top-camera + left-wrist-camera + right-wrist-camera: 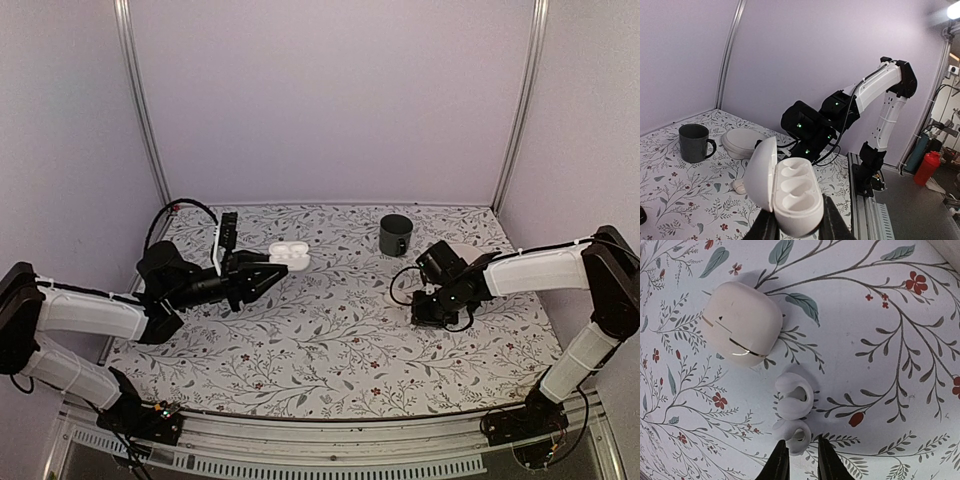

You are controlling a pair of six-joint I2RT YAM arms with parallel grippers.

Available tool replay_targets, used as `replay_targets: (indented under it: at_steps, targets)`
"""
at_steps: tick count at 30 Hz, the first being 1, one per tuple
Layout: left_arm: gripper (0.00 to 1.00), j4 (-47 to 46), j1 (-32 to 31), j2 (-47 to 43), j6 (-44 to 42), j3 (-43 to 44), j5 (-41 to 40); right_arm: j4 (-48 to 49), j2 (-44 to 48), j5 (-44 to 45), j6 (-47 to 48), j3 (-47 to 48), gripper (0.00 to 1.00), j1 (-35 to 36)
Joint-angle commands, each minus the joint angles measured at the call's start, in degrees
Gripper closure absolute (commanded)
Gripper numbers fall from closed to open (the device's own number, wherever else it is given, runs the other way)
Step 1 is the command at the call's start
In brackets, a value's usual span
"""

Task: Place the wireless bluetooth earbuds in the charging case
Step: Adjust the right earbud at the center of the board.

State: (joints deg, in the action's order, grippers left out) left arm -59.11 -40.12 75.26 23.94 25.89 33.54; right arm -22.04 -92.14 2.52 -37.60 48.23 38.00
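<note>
My left gripper (795, 227) is shut on the base of the white charging case (790, 192), holding it off the table with its lid open and its hollows empty. From above, the case (290, 254) sits at the tip of the left gripper (278, 268), left of centre. Two white clip-style earbuds lie touching on the floral cloth: the upper earbud (794, 396) and the lower earbud (799, 435). My right gripper (801, 452) points down over them; its jaws stand narrow astride the lower earbud's near end. The left finger touches it and a thin gap shows at the right finger.
A cream closed pod with a gold line (742, 322) lies just beyond the earbuds. A dark mug (395, 234) stands at the back right, with a white domed dish (742, 142) beside it. The table's metal rail (867, 210) runs along the near edge.
</note>
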Motion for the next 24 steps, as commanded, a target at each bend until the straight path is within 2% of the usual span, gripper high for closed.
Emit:
replay_targets:
  at_steps: [1,8,12,24]
  targets:
    - [1.0,-0.37,0.82,0.88,0.61,1.53,0.89,0.09,-0.73,1.12,0.21,0.16,0.79,0.32]
    - [1.0,-0.47,0.77,1.87,1.28,2.4,1.53,0.27,-1.87,0.38,0.94,0.68,0.8,0.53]
    - [1.0,-0.51,0.78,2.25,1.35,2.5,1.62,-1.04,-0.7,-0.26,0.7,1.05,0.85,1.84]
    - [1.0,-3.37,0.74,5.01,3.33,3.11,2.91,-3.43,5.16,-3.14,-0.67,2.04,0.82,2.16]
